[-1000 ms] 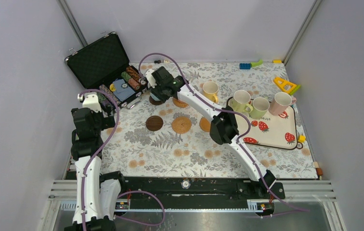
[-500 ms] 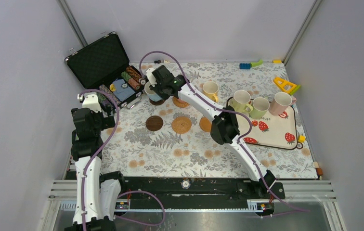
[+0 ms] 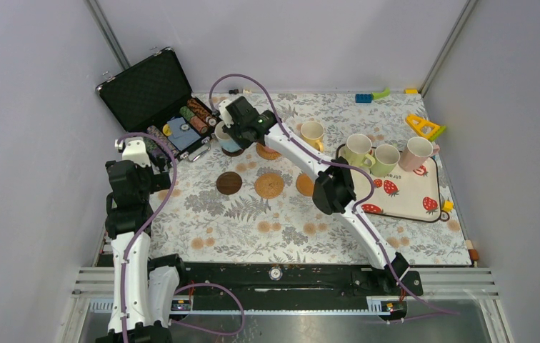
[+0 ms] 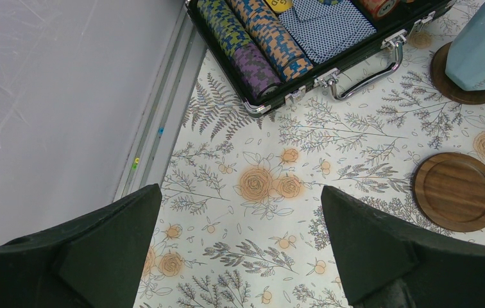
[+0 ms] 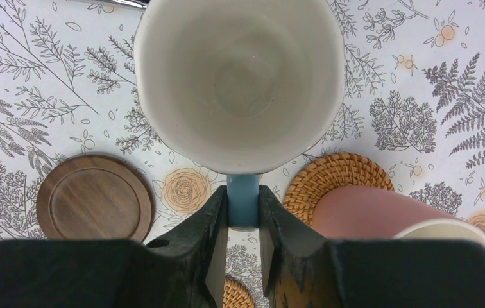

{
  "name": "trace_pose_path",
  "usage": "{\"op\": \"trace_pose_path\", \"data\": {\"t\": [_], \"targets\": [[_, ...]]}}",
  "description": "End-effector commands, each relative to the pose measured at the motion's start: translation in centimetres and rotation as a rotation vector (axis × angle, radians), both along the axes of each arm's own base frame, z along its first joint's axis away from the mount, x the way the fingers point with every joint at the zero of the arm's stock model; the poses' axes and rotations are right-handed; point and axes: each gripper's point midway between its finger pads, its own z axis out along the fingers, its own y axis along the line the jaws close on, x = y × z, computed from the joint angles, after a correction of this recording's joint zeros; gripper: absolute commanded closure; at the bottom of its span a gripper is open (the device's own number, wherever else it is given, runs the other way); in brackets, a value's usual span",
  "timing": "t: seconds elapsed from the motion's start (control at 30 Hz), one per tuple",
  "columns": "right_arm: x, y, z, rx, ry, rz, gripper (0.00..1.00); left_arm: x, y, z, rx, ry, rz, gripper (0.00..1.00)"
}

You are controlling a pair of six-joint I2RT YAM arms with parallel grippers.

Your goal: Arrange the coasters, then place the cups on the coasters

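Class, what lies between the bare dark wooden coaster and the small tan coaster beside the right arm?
A larger tan coaster, seen in the top view.

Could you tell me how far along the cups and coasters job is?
Done: the pink mug looks set on a woven coaster. In hand: the right gripper is shut on the handle of the blue mug, at a dark wood coaster. Left: the pale green mug, green mug and light pink mug sit on the tray.
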Motion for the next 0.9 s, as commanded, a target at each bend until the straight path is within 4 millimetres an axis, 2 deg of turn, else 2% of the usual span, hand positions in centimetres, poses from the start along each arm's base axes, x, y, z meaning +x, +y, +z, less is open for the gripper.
{"op": "trace_pose_path", "data": {"t": [0.0,0.2,0.4,0.5,0.6,0.73,0.87], "targets": [[-0.3,0.0,6.8,0.095,-0.065,-0.009,0.75,0.7,0.3,1.5,0.019,-0.068,-0.001,0.01],[-0.1,-0.3,6.3,0.072,-0.07,-0.017,0.72,0.7,0.2,1.6,0.019,-0.07,-0.001,0.01],[0.2,-0.9,5.9,0.041,-0.087,-0.03,0.52,0.7,0.2,1.5,0.017,-0.067,-0.004,0.01],[0.4,-1.1,6.5,0.035,-0.104,-0.028,0.37,0.7,0.2,1.6,0.017,-0.069,-0.003,0.01],[0.6,-1.6,8.1,0.031,-0.142,-0.031,0.19,0.7,0.2,1.5,0.017,-0.068,-0.005,0.01],[0.3,-3.2,12.9,0.045,-0.218,-0.032,0.01,0.7,0.2,1.5,0.018,-0.069,-0.005,0.01],[-1.0,-6.4,17.9,0.062,-0.252,-0.051,0.0,0.6,0.1,1.6,0.019,-0.074,-0.006,0.01]]}}
